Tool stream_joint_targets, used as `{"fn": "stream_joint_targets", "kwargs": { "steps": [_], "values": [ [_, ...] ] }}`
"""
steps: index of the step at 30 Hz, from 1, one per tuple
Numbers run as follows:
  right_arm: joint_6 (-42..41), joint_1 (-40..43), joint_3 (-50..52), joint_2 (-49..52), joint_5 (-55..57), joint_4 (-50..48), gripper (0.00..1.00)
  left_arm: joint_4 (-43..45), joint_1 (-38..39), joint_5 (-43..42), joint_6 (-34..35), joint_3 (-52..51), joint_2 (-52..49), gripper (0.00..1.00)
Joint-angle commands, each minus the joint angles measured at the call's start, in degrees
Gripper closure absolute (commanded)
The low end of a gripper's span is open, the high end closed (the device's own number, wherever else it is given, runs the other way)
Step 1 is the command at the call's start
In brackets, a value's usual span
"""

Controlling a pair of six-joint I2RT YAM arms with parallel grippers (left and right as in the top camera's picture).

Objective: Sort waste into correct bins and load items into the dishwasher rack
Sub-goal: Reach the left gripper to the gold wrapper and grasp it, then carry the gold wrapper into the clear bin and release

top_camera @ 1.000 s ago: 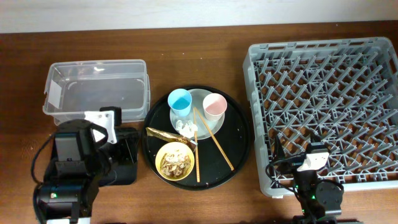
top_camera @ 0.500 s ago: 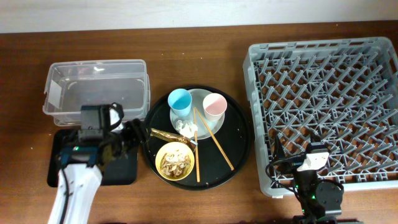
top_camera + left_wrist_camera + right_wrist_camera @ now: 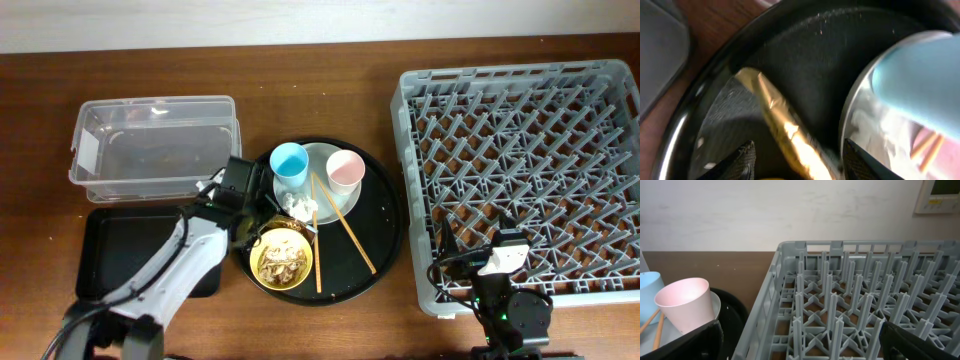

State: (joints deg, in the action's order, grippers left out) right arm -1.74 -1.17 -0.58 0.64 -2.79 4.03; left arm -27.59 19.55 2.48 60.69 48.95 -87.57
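Observation:
My left gripper (image 3: 252,214) is open at the left rim of the round black tray (image 3: 385,215). Its fingers (image 3: 742,160) straddle the brown-gold wrapper (image 3: 777,117) and are closing on it. Just beyond lie the plate (image 3: 850,110), white tissue (image 3: 298,206), light blue cup (image 3: 290,162) and pink cup (image 3: 345,170). The yellow bowl (image 3: 282,260) holds food scraps, with two chopsticks (image 3: 345,225) beside it. My right gripper (image 3: 472,240) is open and holds nothing, over the front left corner of the grey dishwasher rack (image 3: 520,170).
The clear tub (image 3: 155,150) stands at the back left, with the shallow black tray (image 3: 130,250) in front of it. My left arm crosses that tray's right end. A pale wall runs behind the table.
My left arm has swung right from over the shallow black tray to the round tray's rim, and its jaws have gone from shut to open. The right arm has stayed put.

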Motion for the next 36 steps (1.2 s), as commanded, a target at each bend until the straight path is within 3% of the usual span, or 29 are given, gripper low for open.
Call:
{"fn": "stream_joint_targets", "kwargs": {
  "steps": [1, 4, 12, 16, 19, 21, 23, 27, 31, 34, 36],
  "values": [
    [-0.7, -0.3, 0.3, -0.3, 0.5, 0.3, 0.02, 2.9, 0.2, 1.9, 2.9, -0.2, -3.8, 0.46],
    [-0.7, -0.3, 0.3, -0.3, 0.5, 0.3, 0.02, 4.2, 0.2, 1.8, 2.9, -0.2, -5.3, 0.51],
    [-0.7, -0.3, 0.3, -0.3, 0.5, 0.3, 0.02, 3.5, 0.2, 0.9, 2.7, -0.2, -5.3, 1.00],
    [-0.7, -0.3, 0.3, -0.3, 0.5, 0.3, 0.02, 3.6, 0.2, -3.9, 2.7, 0.5, -3.2, 0.99],
    [-0.7, -0.3, 0.3, -0.3, 0.5, 0.3, 0.02, 3.5, 0.2, -4.8, 1.7, 1.3, 4.6, 0.99],
    [-0.7, -0.3, 0.3, -0.3, 0.5, 0.3, 0.02, 3.5, 0.2, -4.6, -2.5, 1.4, 13.7, 0.99],
    [-0.7, -0.3, 0.3, -0.3, 0.5, 0.3, 0.02, 3.3, 0.2, -3.5, -2.6, 1.4, 19.8, 1.00],
    [-0.7, -0.3, 0.3, -0.3, 0.5, 0.3, 0.02, 3.3, 0.2, 2.4, -10.3, 1.4, 28.4, 0.99],
    [-0.7, -0.3, 0.3, -0.3, 0.5, 0.3, 0.02, 4.1, -3.3, 15.9, -12.7, 1.4, 29.1, 1.00],
    [-0.7, -0.3, 0.3, -0.3, 0.5, 0.3, 0.02, 8.5, -10.6, 15.4, -12.8, 1.4, 26.8, 1.00],
    [-0.7, -0.3, 0.3, -0.3, 0.5, 0.3, 0.01, 15.0, -15.8, 10.1, -15.7, 1.4, 23.6, 1.00]
  ]
}}
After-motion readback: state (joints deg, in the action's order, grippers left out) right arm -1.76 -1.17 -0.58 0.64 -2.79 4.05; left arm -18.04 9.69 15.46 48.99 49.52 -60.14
